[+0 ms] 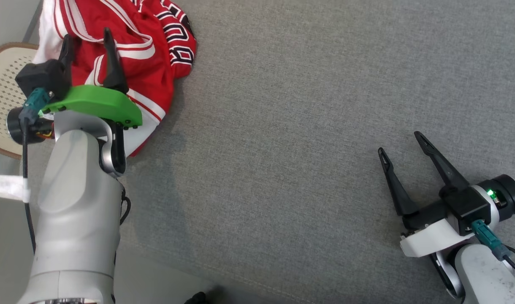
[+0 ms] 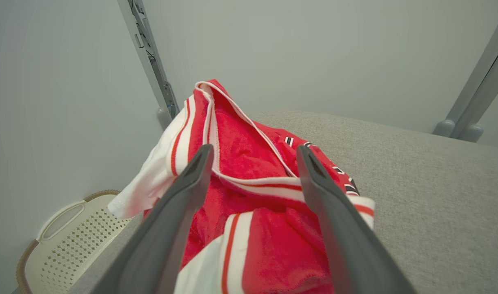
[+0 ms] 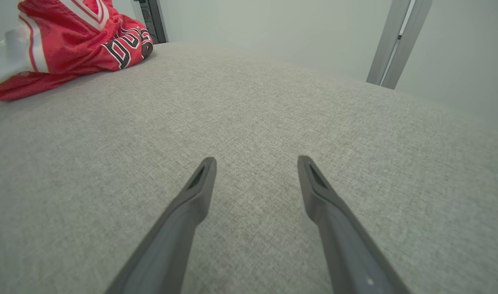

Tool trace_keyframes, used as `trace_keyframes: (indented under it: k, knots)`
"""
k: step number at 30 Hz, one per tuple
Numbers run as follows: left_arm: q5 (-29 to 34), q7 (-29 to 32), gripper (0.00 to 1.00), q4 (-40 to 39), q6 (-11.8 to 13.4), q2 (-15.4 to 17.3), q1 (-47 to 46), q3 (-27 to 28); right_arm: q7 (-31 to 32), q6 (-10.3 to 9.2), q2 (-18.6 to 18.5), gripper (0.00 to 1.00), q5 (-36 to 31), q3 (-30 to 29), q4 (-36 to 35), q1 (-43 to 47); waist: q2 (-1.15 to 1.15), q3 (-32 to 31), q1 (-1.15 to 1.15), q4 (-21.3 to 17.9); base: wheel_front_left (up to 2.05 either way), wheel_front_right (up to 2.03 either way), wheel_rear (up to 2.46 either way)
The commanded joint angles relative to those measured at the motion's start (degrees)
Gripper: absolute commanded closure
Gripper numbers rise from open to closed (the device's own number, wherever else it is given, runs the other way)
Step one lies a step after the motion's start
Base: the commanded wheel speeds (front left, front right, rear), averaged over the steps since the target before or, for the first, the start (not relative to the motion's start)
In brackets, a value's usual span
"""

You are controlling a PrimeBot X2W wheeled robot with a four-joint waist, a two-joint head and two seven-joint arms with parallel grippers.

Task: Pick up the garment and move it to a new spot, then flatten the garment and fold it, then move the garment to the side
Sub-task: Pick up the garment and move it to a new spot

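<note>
1. Two sets of jaws, both mine, are spread wide and empty. My left gripper (image 1: 86,36) hovers over the red basketball jersey (image 1: 156,50), with its fingers astride the white-trimmed folds but pinching nothing. My right gripper (image 1: 399,142) sits at the near right above bare cloth.
2. The jersey lies crumpled at the far left corner of the grey fabric-covered surface (image 1: 291,139), well apart from my right gripper.
3. I judge the step in hand to be the very first one, the pick-up. The garment has not been lifted, so moving, flattening and folding all lie ahead.
4. Next I would lower my left gripper until the fingers sink around a thick fold. The striped trim band between them in my left wrist view looks like a good bite. Then I would close firmly and lift high enough that the loose fabric trails clear of the surface.
5. The left edge is the one to watch. A white flap of the jersey seems to hang past it, above the perforated laundry basket (image 1: 4,84) beside the surface. A loose grip, or a pull leftward, could send the whole garment sliding off, so I would carry it rightward.
6. Open room is generous. The middle and right of the surface lie bare, which is enough to spread a jersey flat. Grey metal posts (image 3: 396,41) stand beyond the far edge, so I would keep any swing low and toward the near side.
</note>
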Motion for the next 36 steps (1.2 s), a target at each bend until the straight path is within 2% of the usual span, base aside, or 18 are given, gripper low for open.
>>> trace_keyframes:
  k: [1, 5, 8, 13, 17, 18, 20, 24, 28, 36]
  knots:
    - [-0.3, 0.0, 0.00, 2.9, -0.3, 0.5, -3.0, 0.2, -0.2, -0.06, -0.6, 0.00, -0.2, -0.1, -0.3, 0.2, 0.00, 3.4, -0.01, -2.3, 0.00, 0.00, 0.00]
    - [-1.2, 1.8, 0.00, 12.3, -0.2, 1.0, -8.4, 0.4, 0.0, -0.07, -2.8, 0.00, -0.4, 1.0, -0.7, 0.1, 0.00, 5.3, -0.01, -3.2, 0.00, 0.00, 0.00]
    - [-1.8, 3.1, 0.00, 17.8, 0.3, 1.1, -11.0, 0.6, 0.0, -0.08, -5.9, 0.00, 0.1, 4.0, -1.0, -0.4, 0.00, 6.6, -0.01, -4.2, 0.00, 0.00, 0.00]
    - [-2.5, 3.9, 0.00, 23.6, 0.9, 2.7, -13.2, 0.9, 0.2, -0.11, -10.5, 0.00, 1.7, 7.9, -0.9, -3.2, 0.00, 7.9, -0.01, -7.0, 0.00, 0.00, 0.00]
    - [-2.8, 3.4, 0.00, 26.3, 0.7, 3.9, -13.3, 1.3, 0.2, -0.14, -11.4, 0.00, 3.4, 9.0, -0.6, -6.1, 0.00, 7.8, -0.01, -9.3, 0.00, 0.00, 0.00]
    - [-2.9, 3.1, 0.22, 26.9, 0.5, 4.5, -13.2, 1.3, 0.2, -0.14, -10.6, 0.00, 4.1, 8.4, -0.8, -6.9, 0.00, 7.8, -0.01, -9.9, 0.00, 0.00, 0.00]
    - [-2.6, 2.4, 1.00, 27.6, 0.1, 5.2, -13.1, 1.0, 0.1, -0.12, -9.2, 0.00, 4.5, 7.6, -1.0, -7.8, 0.00, 7.7, -0.01, -10.7, 0.00, 0.00, 0.00]
    - [-2.3, 0.6, 1.00, 27.4, -0.1, 6.6, -11.9, 0.9, 0.0, -0.08, -5.7, 0.00, 4.9, 7.0, -1.2, -9.1, 0.00, 6.7, -0.01, -12.1, 0.00, 0.00, 0.00]
    - [-1.7, -0.3, 1.00, 23.9, -0.5, 7.6, -10.2, 0.9, -0.1, -0.07, -1.9, 0.00, 5.0, 7.3, -1.2, -8.3, 0.00, 4.3, -0.01, -13.2, 0.00, 0.00, 0.00]
    - [0.8, -0.5, 1.00, 5.6, 0.5, 10.0, -2.8, 2.2, -0.1, -0.07, 3.7, 0.00, 5.5, 7.4, -0.5, -5.2, 0.00, -2.7, -0.01, -15.5, 0.00, 0.00, 0.00]
